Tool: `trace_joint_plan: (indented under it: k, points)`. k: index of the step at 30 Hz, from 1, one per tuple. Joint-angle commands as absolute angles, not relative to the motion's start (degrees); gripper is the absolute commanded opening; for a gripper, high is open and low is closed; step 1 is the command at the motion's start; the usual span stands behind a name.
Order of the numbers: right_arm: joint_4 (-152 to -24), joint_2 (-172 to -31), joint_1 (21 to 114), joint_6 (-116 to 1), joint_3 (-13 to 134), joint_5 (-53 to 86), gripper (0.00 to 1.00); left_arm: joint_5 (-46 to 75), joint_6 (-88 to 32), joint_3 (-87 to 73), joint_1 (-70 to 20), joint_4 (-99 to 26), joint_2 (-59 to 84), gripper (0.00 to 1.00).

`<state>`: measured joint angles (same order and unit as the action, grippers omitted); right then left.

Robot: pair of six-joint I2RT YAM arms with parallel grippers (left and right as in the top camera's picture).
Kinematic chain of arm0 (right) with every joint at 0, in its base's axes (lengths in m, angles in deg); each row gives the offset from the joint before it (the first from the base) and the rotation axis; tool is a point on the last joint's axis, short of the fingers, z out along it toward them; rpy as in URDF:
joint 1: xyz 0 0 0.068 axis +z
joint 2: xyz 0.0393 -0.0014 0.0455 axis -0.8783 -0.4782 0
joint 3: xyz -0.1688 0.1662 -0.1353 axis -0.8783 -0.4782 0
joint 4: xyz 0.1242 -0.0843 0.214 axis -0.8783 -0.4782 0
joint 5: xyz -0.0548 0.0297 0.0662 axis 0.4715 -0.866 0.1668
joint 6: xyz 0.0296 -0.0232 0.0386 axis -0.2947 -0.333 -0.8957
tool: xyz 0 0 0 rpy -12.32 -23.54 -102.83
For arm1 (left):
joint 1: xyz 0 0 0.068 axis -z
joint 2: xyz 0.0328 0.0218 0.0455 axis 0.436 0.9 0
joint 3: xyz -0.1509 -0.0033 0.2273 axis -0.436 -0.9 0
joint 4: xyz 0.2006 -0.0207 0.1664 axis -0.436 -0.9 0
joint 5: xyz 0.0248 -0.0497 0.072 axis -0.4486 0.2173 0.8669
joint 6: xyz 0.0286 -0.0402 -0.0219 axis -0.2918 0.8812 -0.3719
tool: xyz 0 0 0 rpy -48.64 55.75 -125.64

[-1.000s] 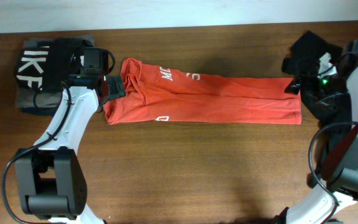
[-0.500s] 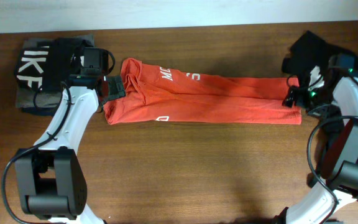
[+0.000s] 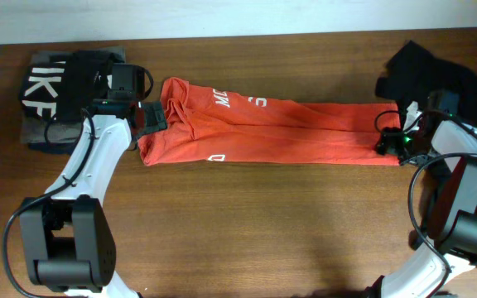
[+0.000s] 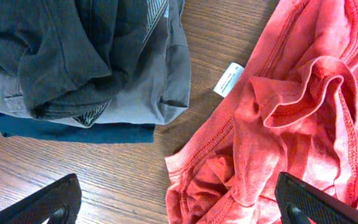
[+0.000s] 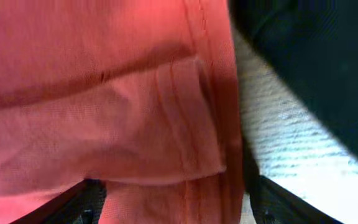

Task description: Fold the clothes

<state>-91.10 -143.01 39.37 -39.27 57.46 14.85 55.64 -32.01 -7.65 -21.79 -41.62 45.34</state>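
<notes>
The orange-red T-shirt [image 3: 272,132] lies on the table as a long strip running left to right, white lettering showing near its left end. My left gripper [image 3: 149,117] is open at the shirt's bunched left end. In the left wrist view it [image 4: 179,208] straddles the crumpled red edge [image 4: 278,124], one finger over bare wood. My right gripper [image 3: 385,142] is at the shirt's right end, near the front corner. In the right wrist view it [image 5: 179,202] is open, with the stitched hem [image 5: 191,124] between its fingers.
A pile of a black top with white letters and grey and navy garments [image 3: 56,95] lies at the far left, also in the left wrist view [image 4: 86,56]. A black garment [image 3: 429,70] lies at the far right, beside the shirt's hem [image 5: 309,56].
My right gripper has moved from the black garment toward the front and left, onto the shirt's right hem. The left arm and the shirt have not moved.
</notes>
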Motion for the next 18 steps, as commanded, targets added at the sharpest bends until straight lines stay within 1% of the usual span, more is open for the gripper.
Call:
trace_joint_plan:
  k: [1, 10, 18]
  points:
    - [-87.7, -144.0, 39.6, -39.3, 54.2, 15.3, 0.79, 55.9, -32.7, -6.7, -21.9, -41.5, 45.8, 0.99]
    - [-80.1, -145.8, 39.6, -40.8, 53.8, 15.1, 0.78, 55.9, -32.7, -6.7, -21.9, -41.6, 45.8, 0.99]
    - [-76.3, -147.3, 39.7, -40.8, 53.8, 13.0, 0.72, 55.9, -32.7, -6.7, -21.9, -41.7, 45.8, 0.99]
